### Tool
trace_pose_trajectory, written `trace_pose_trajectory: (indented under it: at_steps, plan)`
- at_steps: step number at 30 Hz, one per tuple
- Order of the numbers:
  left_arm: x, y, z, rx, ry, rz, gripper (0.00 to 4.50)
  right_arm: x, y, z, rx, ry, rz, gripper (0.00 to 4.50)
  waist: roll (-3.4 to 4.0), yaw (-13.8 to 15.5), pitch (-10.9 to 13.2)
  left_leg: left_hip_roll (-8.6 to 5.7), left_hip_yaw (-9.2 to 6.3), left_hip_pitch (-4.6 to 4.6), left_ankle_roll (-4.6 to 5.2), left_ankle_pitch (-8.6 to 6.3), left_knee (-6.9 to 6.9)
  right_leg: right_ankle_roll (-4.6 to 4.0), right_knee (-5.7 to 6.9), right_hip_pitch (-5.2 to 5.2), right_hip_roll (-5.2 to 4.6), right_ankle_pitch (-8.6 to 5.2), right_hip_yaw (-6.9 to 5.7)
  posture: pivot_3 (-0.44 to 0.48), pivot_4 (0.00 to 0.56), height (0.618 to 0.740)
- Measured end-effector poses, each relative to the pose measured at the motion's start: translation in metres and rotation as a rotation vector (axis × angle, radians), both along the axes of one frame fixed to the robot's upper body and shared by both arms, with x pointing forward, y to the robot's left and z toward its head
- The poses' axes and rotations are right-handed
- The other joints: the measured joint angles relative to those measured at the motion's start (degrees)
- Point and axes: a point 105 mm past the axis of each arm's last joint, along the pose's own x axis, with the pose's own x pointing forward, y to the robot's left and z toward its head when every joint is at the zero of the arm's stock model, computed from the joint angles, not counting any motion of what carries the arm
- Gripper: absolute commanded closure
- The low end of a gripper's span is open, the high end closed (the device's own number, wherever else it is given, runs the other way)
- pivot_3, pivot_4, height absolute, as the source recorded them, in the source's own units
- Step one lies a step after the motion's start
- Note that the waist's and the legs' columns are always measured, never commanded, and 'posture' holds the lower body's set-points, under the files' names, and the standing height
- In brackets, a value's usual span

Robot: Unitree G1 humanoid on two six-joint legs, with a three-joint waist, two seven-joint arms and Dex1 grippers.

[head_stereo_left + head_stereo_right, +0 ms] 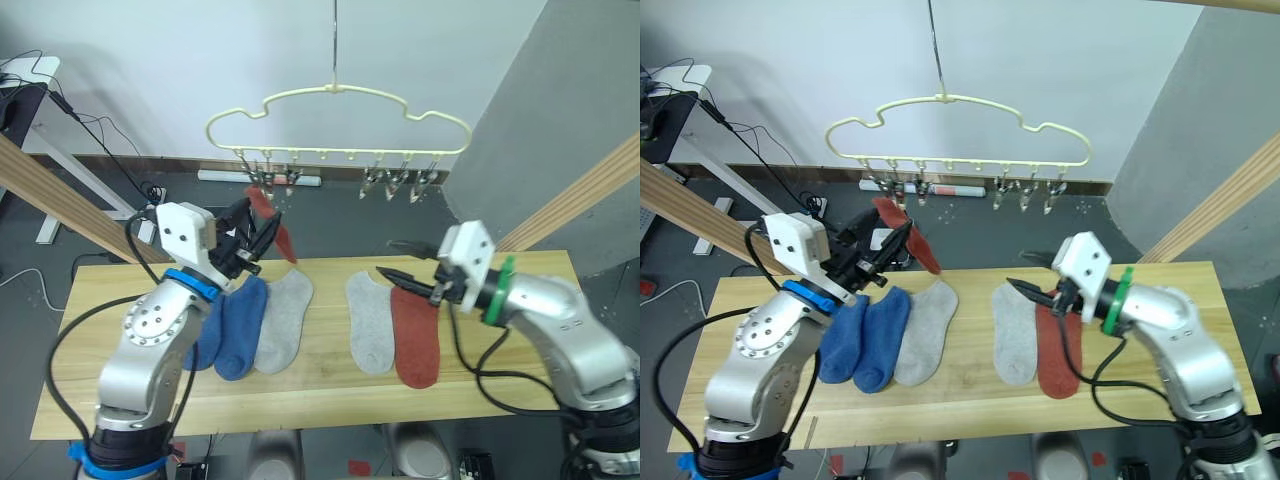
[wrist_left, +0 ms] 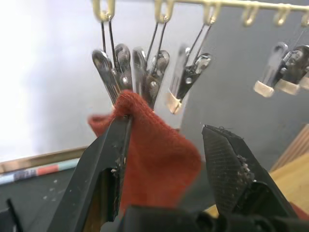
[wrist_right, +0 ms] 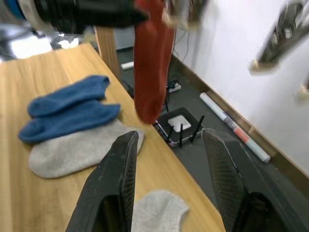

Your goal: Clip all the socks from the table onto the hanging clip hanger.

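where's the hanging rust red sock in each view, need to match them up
Left eye view: rust red sock hangs below the clip hanger, by the left gripper.
Right eye view: same sock, left of centre, above the blue socks.
Left wrist view: centre, its top edge at the metal clips.
Right wrist view: top centre, dangling past the table edge.
Shared landmark: the row of metal clips.

Six socks (image 1: pixel 285 322), one clip hanger (image 1: pixel 338 120).
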Motion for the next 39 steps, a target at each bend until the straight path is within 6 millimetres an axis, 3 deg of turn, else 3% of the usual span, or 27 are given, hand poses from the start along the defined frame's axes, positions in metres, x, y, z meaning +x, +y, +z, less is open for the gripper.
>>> trace_pose_trajectory:
  at_steps: [8,13,27,39]
  plan:
    - [0.004,-0.016,0.006,-0.058,-0.078,0.029,1.96,-0.012,-0.013,0.006,-0.024,0.067,-0.015,2.33,0.00,-0.3,0.0,-0.04,0.04,-0.03,0.01,0.00,0.03,-0.01,-0.01,-0.01,0.04,0.01,0.02,-0.216,0.364,0.740]
    - [0.008,-0.016,0.007,-0.078,-0.110,0.064,2.96,-0.010,-0.016,0.006,-0.023,0.074,-0.042,2.30,0.00,-0.3,0.0,-0.06,0.03,-0.03,0.02,0.01,0.17,-0.01,0.05,0.01,0.08,0.01,0.01,-0.230,0.366,0.740]
    - [0.018,-0.011,0.009,-0.134,-0.122,0.151,2.96,-0.009,-0.019,0.008,-0.029,0.071,-0.065,2.30,0.00,-0.7,0.0,-0.15,0.00,-0.07,0.12,-0.05,0.78,0.04,0.51,0.04,0.21,0.02,0.04,-0.242,0.365,0.740]
    - [0.042,-0.005,0.011,-0.171,-0.110,0.182,2.96,-0.008,-0.020,0.014,-0.030,0.052,-0.072,2.30,-0.01,-1.4,0.0,-0.14,0.00,-0.08,0.12,-0.05,0.78,0.04,0.53,0.02,0.22,0.02,0.05,-0.259,0.368,0.740]
